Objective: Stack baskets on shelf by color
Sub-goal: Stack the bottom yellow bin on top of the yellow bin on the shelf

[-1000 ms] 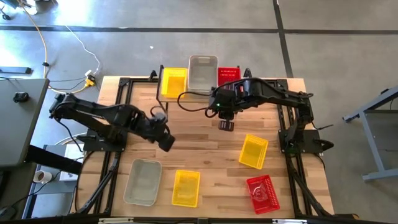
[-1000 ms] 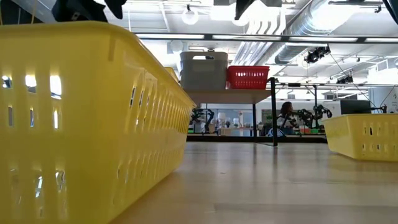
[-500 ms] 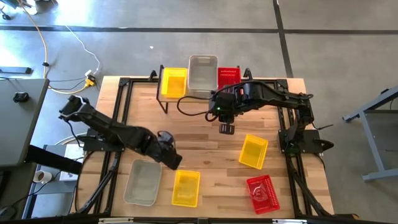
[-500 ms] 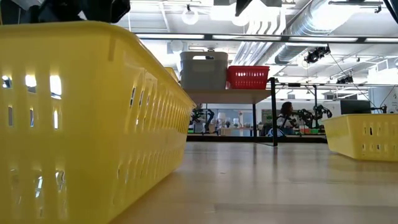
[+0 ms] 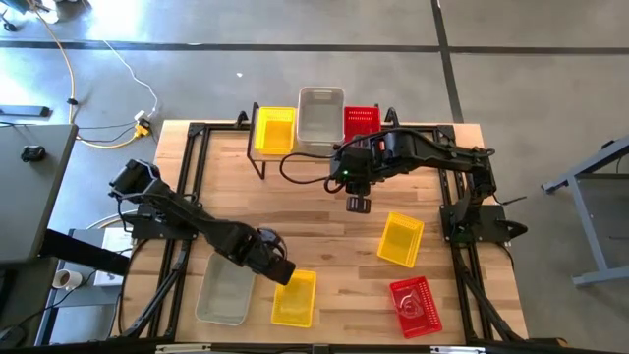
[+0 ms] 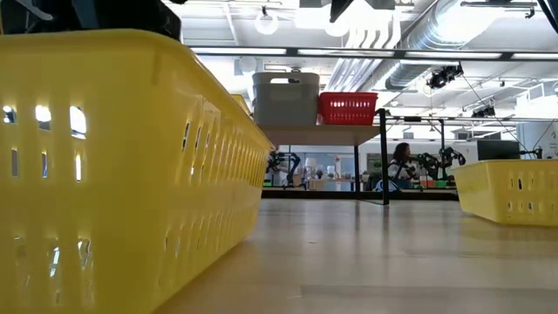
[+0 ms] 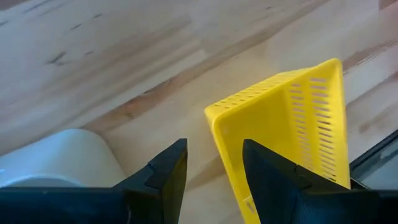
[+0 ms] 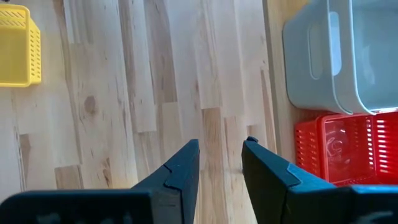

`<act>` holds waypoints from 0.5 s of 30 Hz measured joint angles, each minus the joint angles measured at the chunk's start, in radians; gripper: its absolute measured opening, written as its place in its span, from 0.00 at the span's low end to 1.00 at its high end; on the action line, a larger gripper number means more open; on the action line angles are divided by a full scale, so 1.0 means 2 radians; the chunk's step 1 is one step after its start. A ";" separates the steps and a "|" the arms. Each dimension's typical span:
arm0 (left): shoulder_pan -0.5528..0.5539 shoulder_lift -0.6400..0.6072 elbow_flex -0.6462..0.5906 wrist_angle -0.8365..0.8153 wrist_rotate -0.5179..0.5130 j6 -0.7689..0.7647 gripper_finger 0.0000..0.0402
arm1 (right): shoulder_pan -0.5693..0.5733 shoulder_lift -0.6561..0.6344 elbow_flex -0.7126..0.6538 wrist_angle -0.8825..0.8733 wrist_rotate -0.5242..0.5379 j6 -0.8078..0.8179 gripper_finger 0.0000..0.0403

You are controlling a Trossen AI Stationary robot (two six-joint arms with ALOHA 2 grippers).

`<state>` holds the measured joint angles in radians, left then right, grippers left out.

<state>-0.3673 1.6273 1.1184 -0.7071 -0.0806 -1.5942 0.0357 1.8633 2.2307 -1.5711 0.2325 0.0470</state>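
Note:
On the shelf at the table's far edge stand a yellow basket, a grey-white one and a red one. On the tabletop lie a grey-white basket, a yellow basket, another yellow one and a red one. My left gripper is open, pointing steeply down over the near yellow basket's far left corner. Its fingers stand on either side of the rim without visibly touching it. My right gripper hangs open and empty above mid-table, in front of the shelf.
Black frame rails run along the table's left and right sides beside the arm bases. Bare wood lies between the shelf and the loose baskets. In the low view the near yellow basket fills the left half.
My left gripper has swung from mid-left of the table toward the near edge and to the right, sinking and rolling its wrist, and now stands over the near yellow basket's far left corner. It has stayed open. No basket has moved.

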 joint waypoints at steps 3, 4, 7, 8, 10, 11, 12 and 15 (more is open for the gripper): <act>-0.003 0.010 0.000 0.013 0.002 -0.002 0.36 | 0.000 0.000 0.000 0.000 0.000 0.000 0.27; -0.004 0.013 0.000 0.013 0.004 -0.003 0.36 | 0.000 0.000 0.000 0.000 0.000 0.000 0.27; -0.005 0.026 0.000 0.015 0.011 -0.009 0.36 | 0.000 0.000 0.000 0.000 0.000 0.000 0.27; -0.005 0.030 0.000 0.016 0.014 -0.009 0.36 | 0.000 0.000 0.000 0.000 0.000 0.000 0.27; -0.005 0.039 0.000 0.024 0.022 -0.009 0.36 | 0.000 0.000 0.000 0.000 0.000 0.001 0.27; -0.005 0.043 0.000 0.023 0.024 -0.008 0.36 | 0.000 0.000 0.000 0.000 0.000 0.003 0.27; -0.005 0.047 -0.001 0.024 0.024 -0.006 0.36 | 0.000 0.000 0.000 0.000 0.000 0.003 0.27; -0.004 0.055 0.000 0.034 0.024 -0.006 0.36 | 0.000 0.000 0.000 0.000 0.000 0.003 0.27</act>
<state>-0.3759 1.7379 1.1187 -0.6395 -0.0329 -1.6054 0.0357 1.8633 2.2303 -1.5711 0.2325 0.0528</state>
